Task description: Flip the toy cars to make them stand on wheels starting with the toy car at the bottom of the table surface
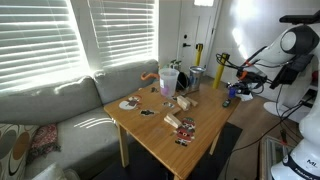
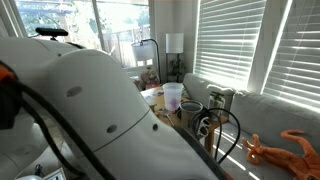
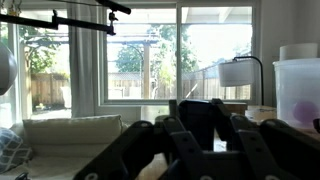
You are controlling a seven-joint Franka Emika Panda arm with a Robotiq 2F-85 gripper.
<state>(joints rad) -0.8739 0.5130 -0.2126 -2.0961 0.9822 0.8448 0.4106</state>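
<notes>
My gripper [image 3: 200, 108] is shut on a small dark toy car [image 3: 200, 128], which fills the gap between the fingers in the wrist view. In an exterior view the gripper [image 1: 233, 95] hangs in the air beyond the far corner of the light-wood table surface [image 1: 200, 140], with the bluish toy car [image 1: 230, 100] in it. Another tiny dark toy car [image 1: 147, 112] lies on the table near the edge away from the sofa. Whether the held car is upright or flipped I cannot tell.
Cups [image 1: 170, 80] and a dark mug [image 2: 190, 110] stand at the table's far end. Reddish-and-white flat figures [image 1: 180, 127] lie mid-table. A grey sofa [image 1: 60, 105] borders the table. The robot's white arm [image 2: 80, 110] blocks much of an exterior view.
</notes>
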